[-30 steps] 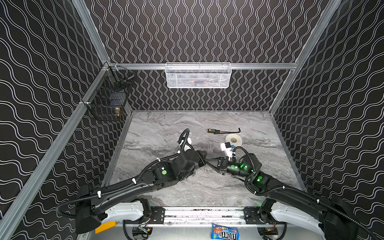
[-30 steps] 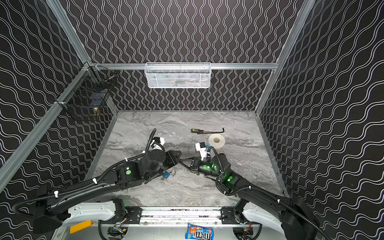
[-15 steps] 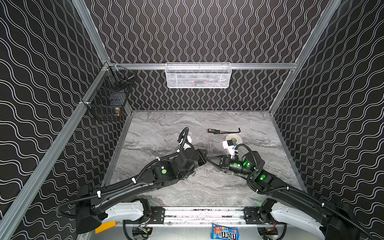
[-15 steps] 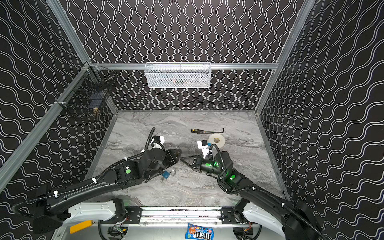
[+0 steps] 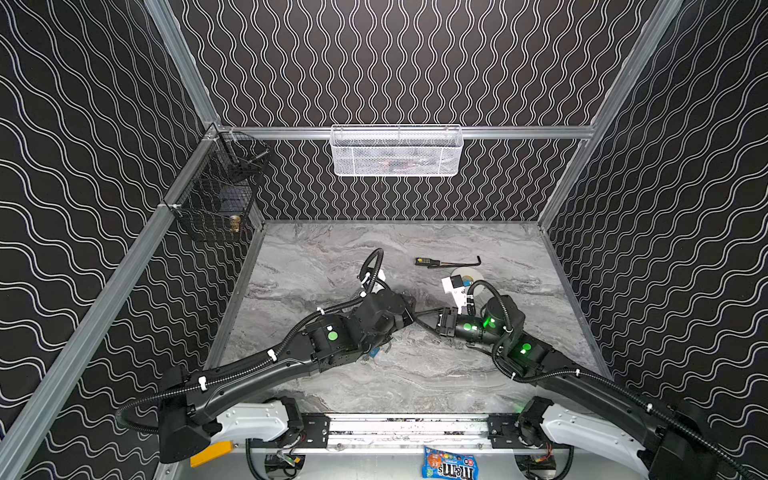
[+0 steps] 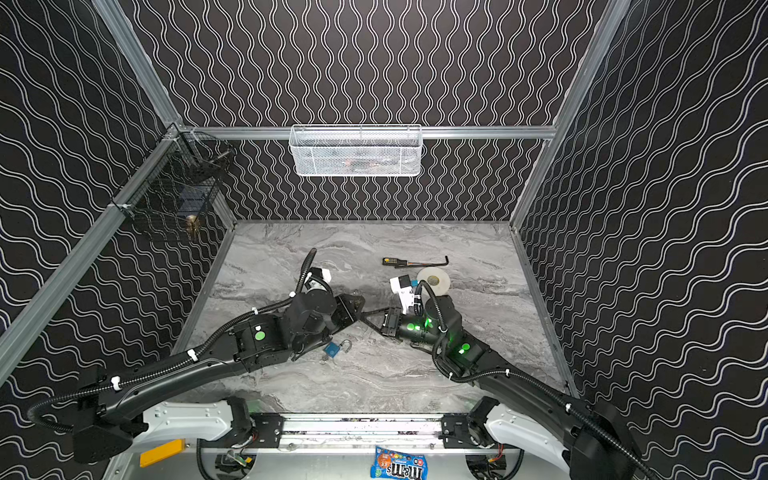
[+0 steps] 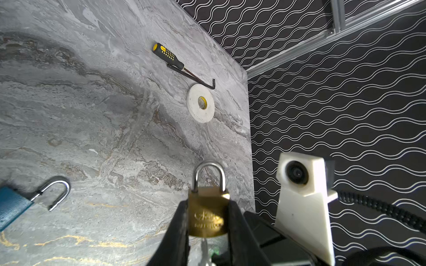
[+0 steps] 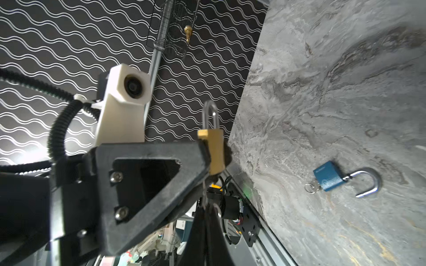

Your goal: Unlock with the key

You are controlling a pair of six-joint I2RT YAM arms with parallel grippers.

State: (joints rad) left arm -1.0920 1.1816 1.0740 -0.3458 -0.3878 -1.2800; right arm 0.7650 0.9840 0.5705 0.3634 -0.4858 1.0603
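My left gripper [image 7: 207, 207] is shut on a brass padlock [image 7: 206, 211], clamping its body by the sides above the table, and the steel shackle [image 7: 209, 175] is closed. In the right wrist view the brass padlock [image 8: 213, 152] shows edge-on. A thin silver key [image 8: 204, 191] runs from the padlock's underside into my right gripper [image 8: 205, 207], which is shut on it. In both top views the left gripper [image 6: 359, 309] and right gripper [image 6: 368, 318] meet tip to tip at mid-table.
A blue padlock [image 6: 332, 349] lies on the table with its shackle open and a key in it. A screwdriver [image 5: 428, 262], a hex key [image 5: 461, 264] and a tape roll [image 5: 467, 275] lie behind the right arm. A black wire basket [image 5: 216, 199] hangs on the left wall.
The right arm's wrist and elbow have shifted slightly toward the back while the gripper stays on the key. The left arm and the brass padlock have shifted slightly toward the back and right.
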